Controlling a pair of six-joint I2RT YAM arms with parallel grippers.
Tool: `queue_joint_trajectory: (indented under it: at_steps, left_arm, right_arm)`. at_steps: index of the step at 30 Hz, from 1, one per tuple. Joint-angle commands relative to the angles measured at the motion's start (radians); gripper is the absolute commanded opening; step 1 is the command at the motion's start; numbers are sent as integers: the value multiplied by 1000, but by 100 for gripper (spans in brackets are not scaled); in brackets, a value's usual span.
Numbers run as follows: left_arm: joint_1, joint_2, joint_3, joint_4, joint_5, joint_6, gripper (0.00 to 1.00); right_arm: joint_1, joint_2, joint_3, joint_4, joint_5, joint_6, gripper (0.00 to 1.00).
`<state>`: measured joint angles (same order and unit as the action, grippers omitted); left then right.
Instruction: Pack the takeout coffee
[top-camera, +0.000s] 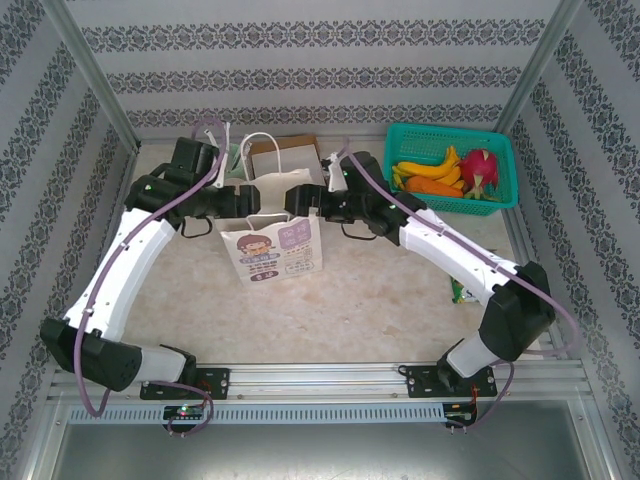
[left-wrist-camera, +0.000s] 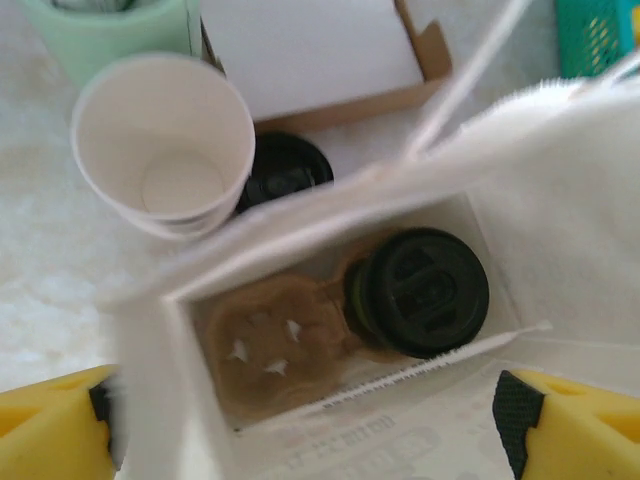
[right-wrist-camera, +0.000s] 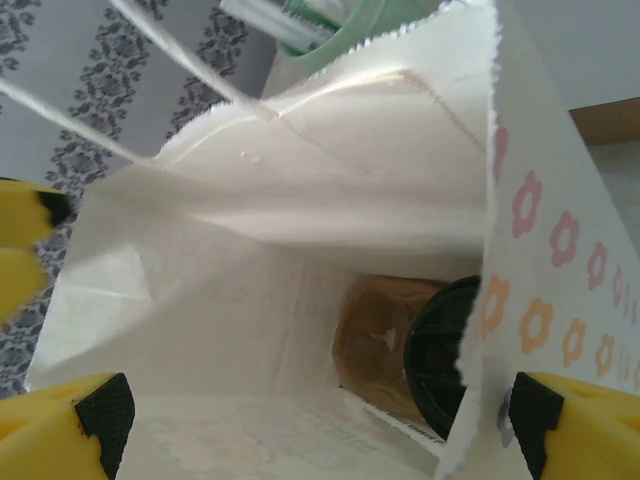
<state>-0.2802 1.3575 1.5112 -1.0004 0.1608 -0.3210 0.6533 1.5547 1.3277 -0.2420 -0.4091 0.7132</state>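
Starting on the left: the left end effector (left-wrist-camera: 305, 425) is hovering over the mouth of the white paper bag (top-camera: 272, 250), and its yellow fingers (left-wrist-camera: 50, 435) are spread wide and released, gripping nothing. On the worktop (top-camera: 380, 290) beyond the bag, in the left wrist view, a mint-green holder (left-wrist-camera: 110, 35) is standing at the far left. A stack of lidless white cups (left-wrist-camera: 165, 150) is sitting just beside it, a loose black lid (left-wrist-camera: 290, 165) is lying next to the stack, and a shallow brown box (left-wrist-camera: 432, 62) is lying behind. Now the bag itself, standing upright mid-worktop between the two arms: the takeout coffee (left-wrist-camera: 425, 292) is sitting down inside it, black lid up. The cup is occupying the right-hand pocket of a brown pulp carrier (left-wrist-camera: 265, 345), while the left-hand pocket is gaping. Moving right, the right end effector (right-wrist-camera: 315, 430) is peering into the same bag from the other side. Its fingers are also parted wide and released, with the flower-printed bag wall passing between them. At far right a teal basket (top-camera: 500, 160) is holding bananas (top-camera: 430, 165) and a pink dragon fruit (top-camera: 480, 170), well apart from the bag.
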Motion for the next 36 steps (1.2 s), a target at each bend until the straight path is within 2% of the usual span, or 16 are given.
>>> queue_joint_trajectory:
  at_steps: [1,3,6,9,13,17,21,24,32,36]
  left_arm:
    - [3,-7,7,-44,-56,-54,92]
    - [4,-15,6,-45,-107,-46,92]
    - [7,-17,-11,-35,-112,-24,92]
    - [9,-2,-25,-37,-119,-24,92]
    - [11,-8,-49,-17,-144,-25,90]
    - [12,-40,-82,36,-131,-13,85]
    - [13,-62,-116,70,-128,-26,78]
    - [14,-74,-139,88,-132,-29,76]
    - [13,-85,-167,119,-150,-24,74]
    - [13,-83,-171,118,-161,-21,74]
  right_arm:
    - [10,18,80,-6,4,-3,98]
    - [-9,2,105,-50,26,-47,98]
    - [-67,-42,97,-58,56,-94,98]
    - [-122,-77,53,-34,152,-138,98]
    - [-173,-20,57,-78,298,-173,96]
    - [-217,132,170,-159,370,-208,82]
    - [-247,362,398,-303,292,-317,65]
    - [-253,526,581,-413,289,-346,62]
    - [-254,829,888,-534,244,-328,60]
    - [-251,951,1033,-583,265,-312,52]
